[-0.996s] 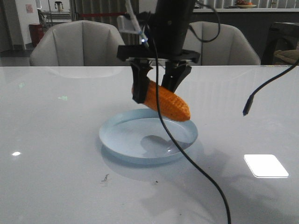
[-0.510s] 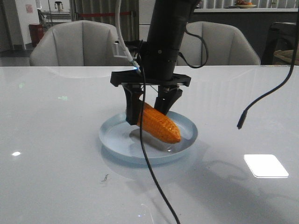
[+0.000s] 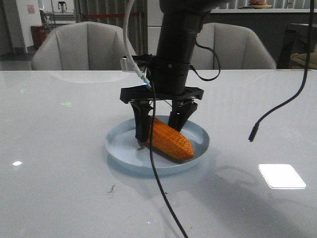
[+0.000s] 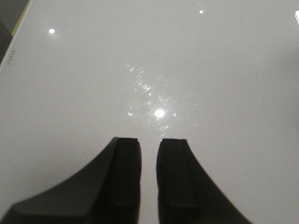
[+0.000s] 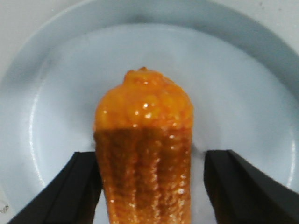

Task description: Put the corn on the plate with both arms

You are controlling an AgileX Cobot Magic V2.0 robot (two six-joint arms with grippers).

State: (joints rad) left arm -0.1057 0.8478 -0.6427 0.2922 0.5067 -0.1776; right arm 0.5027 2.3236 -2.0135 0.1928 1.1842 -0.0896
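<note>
The orange corn lies on the pale blue plate, tapered end toward the front right. My right gripper stands over it, open, one finger on each side of the cob. In the right wrist view the corn rests on the plate between the fingers of the gripper; one finger is against the cob and the other stands off with a gap. My left gripper is out of the front view; it hangs over bare white table, its fingers nearly together and empty.
A loose black cable end hangs over the table right of the plate. A black cable trails from the right arm across the plate's front. Grey chairs stand behind the table's far edge.
The right gripper came down with the corn and set it on the plate. Its fingers have spread apart and no longer clamp the cob.
</note>
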